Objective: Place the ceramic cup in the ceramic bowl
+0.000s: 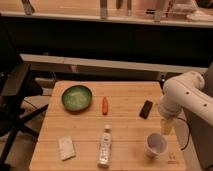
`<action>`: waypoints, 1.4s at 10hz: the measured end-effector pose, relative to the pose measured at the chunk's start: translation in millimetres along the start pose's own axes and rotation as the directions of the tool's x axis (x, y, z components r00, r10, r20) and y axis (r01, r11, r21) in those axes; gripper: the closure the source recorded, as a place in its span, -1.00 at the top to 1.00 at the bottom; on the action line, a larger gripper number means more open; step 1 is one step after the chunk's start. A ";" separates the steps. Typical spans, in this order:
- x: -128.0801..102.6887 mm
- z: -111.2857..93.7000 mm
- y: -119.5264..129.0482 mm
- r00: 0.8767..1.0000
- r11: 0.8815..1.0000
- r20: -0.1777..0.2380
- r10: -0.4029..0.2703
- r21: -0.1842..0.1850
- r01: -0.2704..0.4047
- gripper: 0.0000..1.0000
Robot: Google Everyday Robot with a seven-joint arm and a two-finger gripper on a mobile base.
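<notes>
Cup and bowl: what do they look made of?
The ceramic cup looks like glazed white ceramic: smooth, opaque. The ceramic bowl seems glazed too: glossy dark green rim, lighter speckled inside. The gripper hovers just beside the cup, at its upper right.

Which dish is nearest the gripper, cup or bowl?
The white ceramic cup, right beside the gripper on the right; the green ceramic bowl sits far off, upper left.

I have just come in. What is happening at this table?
The robot's arm is at the right side, and its pincer hangs beside the ceramic cup, just behind it and to its right, near the front right corner of the table. The cup rests on the wood, not yet lifted. The ceramic bowl sits far across at the back left. A clear bottle lies between them.
</notes>
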 end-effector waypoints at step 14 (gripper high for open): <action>-0.4 22.9 21.3 0.999 0.998 0.013 -0.047 -0.035 0.047 0.60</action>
